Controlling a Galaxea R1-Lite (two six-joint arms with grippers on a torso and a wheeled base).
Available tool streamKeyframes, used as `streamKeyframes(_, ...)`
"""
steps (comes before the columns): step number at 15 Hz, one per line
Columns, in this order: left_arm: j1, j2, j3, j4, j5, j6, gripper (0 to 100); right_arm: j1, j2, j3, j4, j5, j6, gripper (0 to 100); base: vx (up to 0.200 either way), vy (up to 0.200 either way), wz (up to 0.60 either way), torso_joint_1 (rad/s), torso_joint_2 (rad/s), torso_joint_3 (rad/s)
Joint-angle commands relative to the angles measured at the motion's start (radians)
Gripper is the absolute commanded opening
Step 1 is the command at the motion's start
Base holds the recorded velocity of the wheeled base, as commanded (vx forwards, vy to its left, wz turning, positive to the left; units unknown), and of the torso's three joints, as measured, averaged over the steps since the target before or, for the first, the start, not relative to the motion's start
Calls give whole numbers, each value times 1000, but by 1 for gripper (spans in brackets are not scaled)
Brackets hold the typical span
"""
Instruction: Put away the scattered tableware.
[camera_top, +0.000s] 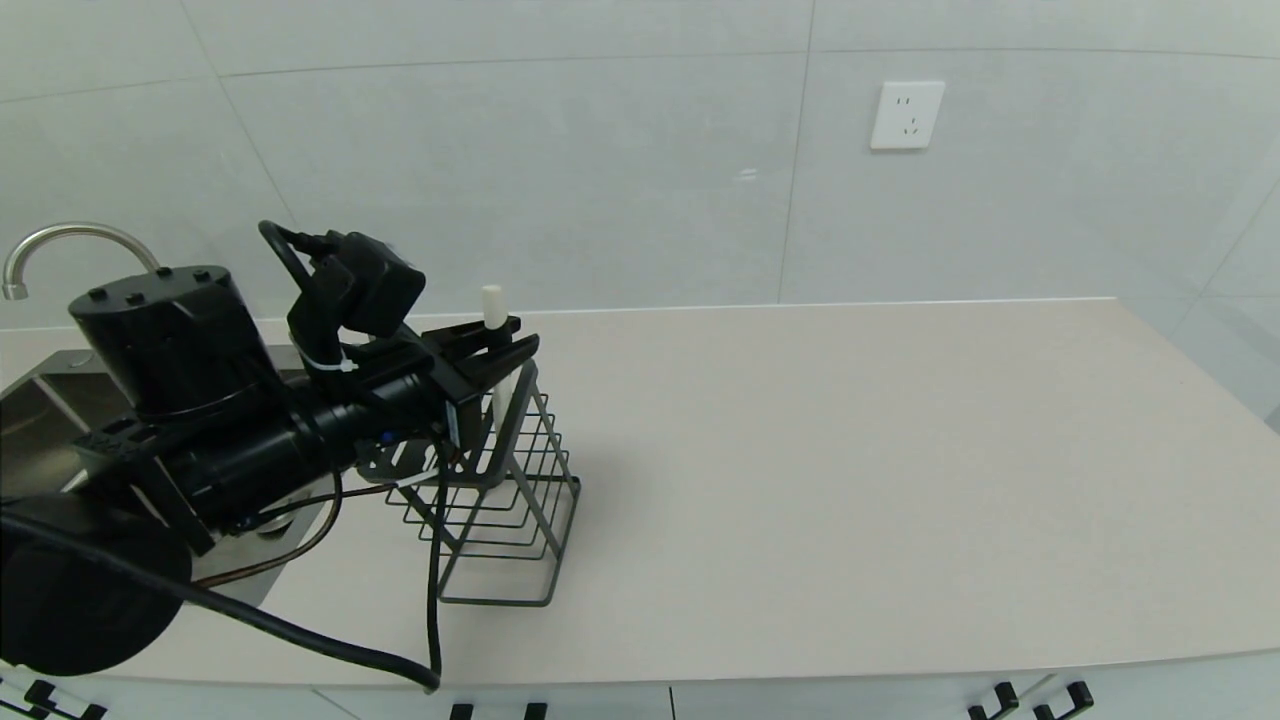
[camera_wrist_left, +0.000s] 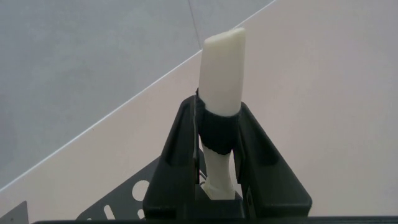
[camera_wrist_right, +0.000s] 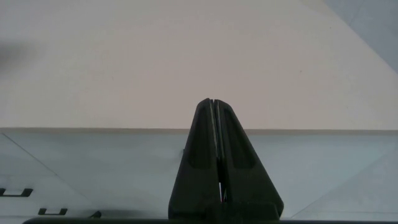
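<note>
A cream-white utensil handle (camera_top: 492, 301) stands upright over the black wire rack (camera_top: 520, 510) on the left part of the counter. Its lower part reaches down inside the rack, behind the wires. My left gripper (camera_top: 500, 347) is shut on this handle just above the rack's top edge. In the left wrist view the handle (camera_wrist_left: 222, 68) sticks out beyond the gripper (camera_wrist_left: 219, 134), clamped between both black fingers. My right gripper (camera_wrist_right: 214, 111) is shut with nothing in it and hangs above the counter's front edge.
The beige counter (camera_top: 850, 450) stretches to the right of the rack. A steel sink (camera_top: 35, 420) with a curved faucet (camera_top: 60, 240) lies at the far left. A tiled wall with a white socket (camera_top: 907, 115) backs the counter.
</note>
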Motion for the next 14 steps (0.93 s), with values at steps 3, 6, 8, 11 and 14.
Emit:
streamKeyframes(3,1,5,2,0,0,0,0,0,1,0,0,0,0,0,0,0,0,0,0,0)
streamKeyframes(6,1,18,14,0,0,0,0,0,1,0,0,0,0,0,0,0,0,0,0,0)
streamKeyframes(8,1,19,22,0,-1,-1,0,0,1,0,0,0,0,0,0,0,0,0,0,0)
streamKeyframes(11,1,19,33,0,-3,-12,0,0,1,0,0,0,0,0,0,0,0,0,0,0)
streamKeyframes(14,1,22,39,2,-4,-24,0,-1,1,0,0,0,0,0,0,0,0,0,0,0)
